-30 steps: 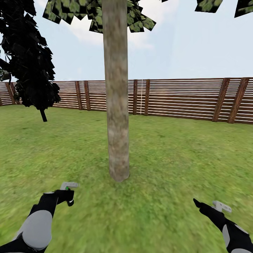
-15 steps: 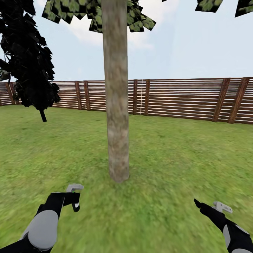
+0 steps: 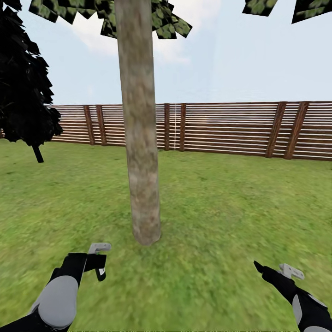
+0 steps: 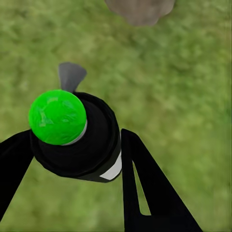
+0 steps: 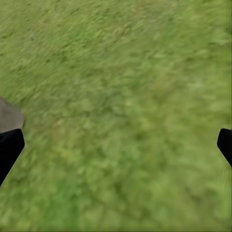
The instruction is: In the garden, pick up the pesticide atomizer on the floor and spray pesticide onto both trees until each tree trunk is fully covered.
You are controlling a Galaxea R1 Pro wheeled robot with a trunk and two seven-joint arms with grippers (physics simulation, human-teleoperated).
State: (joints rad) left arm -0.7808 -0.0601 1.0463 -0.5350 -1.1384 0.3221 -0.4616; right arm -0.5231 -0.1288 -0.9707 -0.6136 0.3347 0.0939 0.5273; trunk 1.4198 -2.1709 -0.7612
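The tree trunk [image 3: 138, 138], thick with mottled grey-brown bark, rises from the lawn just ahead and slightly left of centre, under blocky green leaves [image 3: 170, 23]. Its base [image 4: 140, 9] also shows in the left wrist view. My left gripper [image 3: 98, 266] hangs low, short of the trunk's foot and to its left. It is shut on the pesticide atomizer [image 4: 79, 145], a dark bottle with a bright green cap and a white label patch, held between the black fingers [image 4: 145, 179]. My right gripper [image 3: 257, 266] is low on the right, open over bare grass [image 5: 118, 142].
A brown slatted fence [image 3: 221, 129] bounds the lawn behind the trunk. A dark, column-shaped tree [image 3: 23, 92] stands at the far left. More green leaves [image 3: 295, 7] show at the upper right. Grass stretches to the right of the trunk.
The whole picture has slid left, so the camera has turned. My left arm with the atomizer has dropped a little and moved inward. The right arm has stayed put.
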